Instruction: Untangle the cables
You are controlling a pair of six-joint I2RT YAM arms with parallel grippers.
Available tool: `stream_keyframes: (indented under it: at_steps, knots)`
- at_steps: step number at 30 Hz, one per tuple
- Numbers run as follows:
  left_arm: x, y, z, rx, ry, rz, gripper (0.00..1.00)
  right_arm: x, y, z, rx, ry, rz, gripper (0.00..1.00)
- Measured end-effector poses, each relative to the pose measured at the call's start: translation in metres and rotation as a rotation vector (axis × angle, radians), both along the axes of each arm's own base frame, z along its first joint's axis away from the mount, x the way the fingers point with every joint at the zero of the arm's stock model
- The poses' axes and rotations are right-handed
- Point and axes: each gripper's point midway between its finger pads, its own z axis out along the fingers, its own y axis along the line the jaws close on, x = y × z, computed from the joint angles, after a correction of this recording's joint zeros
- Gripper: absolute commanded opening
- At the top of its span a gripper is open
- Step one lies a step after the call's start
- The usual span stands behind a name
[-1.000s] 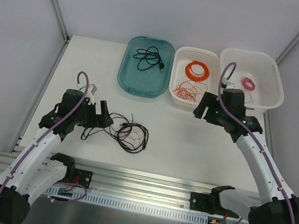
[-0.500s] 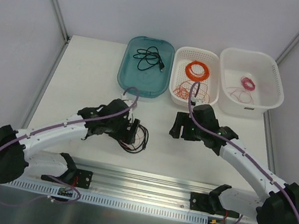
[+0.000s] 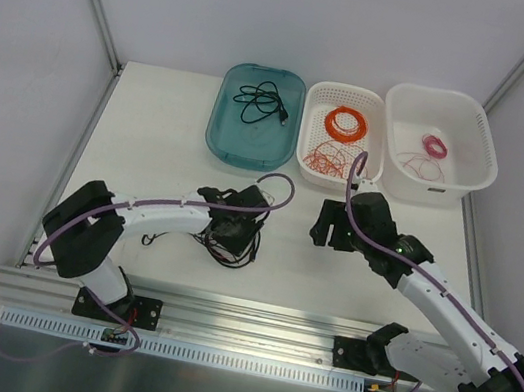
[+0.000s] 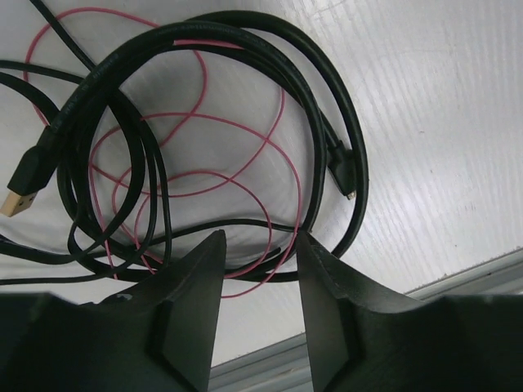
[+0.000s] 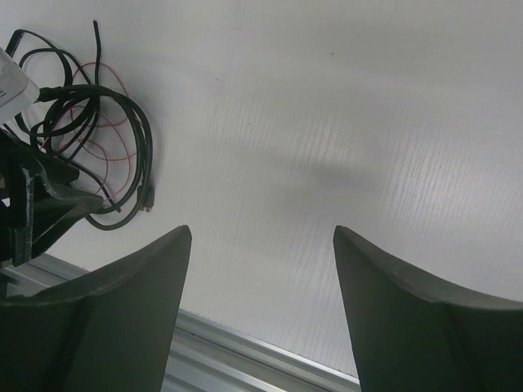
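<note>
**The cables** point(image 3: 234, 239) lie in one small knot on the white table point(image 3: 152, 126), near its front edge and a little left of centre, and they are not yet pulled apart. Up close, a thick black cord point(image 4: 90, 84) loops over itself several times. It has a flat USB plug point(image 4: 20, 192) at one end and a small plug point(image 4: 341, 167) at the other. A thin pinkish-red wire point(image 4: 280, 122) threads in and out of those loops; whether a second, more orange wire runs with it cannot be told.

The left hand point(image 4: 260, 245) is down on the near edge of the knot. Its fingers stand part-way apart, straddling a run of cord and wire with a gap either side, so nothing looks pinched. The right hand point(image 5: 261, 269) hangs over bare table well to the right of the knot, fingers spread wide and empty.

Along the far edge, a teal tray point(image 3: 217, 117) holds a loose black cable point(image 3: 263, 103). The middle basket point(image 3: 307, 123) holds a tight orange ring coil point(image 3: 346, 123) and some loose orange strands. The right-hand basket point(image 3: 488, 155) holds a small pink ring coil point(image 3: 436, 146).

By that showing a fair share of the sorting looks done, and this knot is what remains. Because the wire passes through several loops of cord, drawing the two apart is likely to be the fiddly part.
</note>
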Motion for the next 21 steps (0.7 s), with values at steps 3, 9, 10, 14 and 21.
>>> stream_keyframes:
  at_steps: [3, 9, 10, 14, 21]
  knots:
    - [0.005, -0.001, -0.004, 0.021, -0.003, 0.007, 0.35, 0.0, -0.004, 0.0, -0.015, -0.005, -0.01, 0.74]
    - [0.011, -0.008, -0.007, 0.025, 0.005, 0.041, 0.33, -0.002, -0.009, -0.005, -0.036, 0.003, -0.02, 0.74]
    - [0.011, -0.009, -0.008, 0.026, 0.01, 0.049, 0.32, -0.002, -0.01, -0.006, -0.041, 0.005, -0.022, 0.74]
    - [0.009, -0.006, -0.014, 0.042, 0.027, 0.097, 0.29, -0.003, -0.013, -0.008, -0.054, 0.009, -0.03, 0.74]
    - [0.004, 0.004, -0.025, 0.095, 0.061, 0.176, 0.16, -0.003, -0.014, -0.008, -0.058, 0.007, -0.034, 0.74]
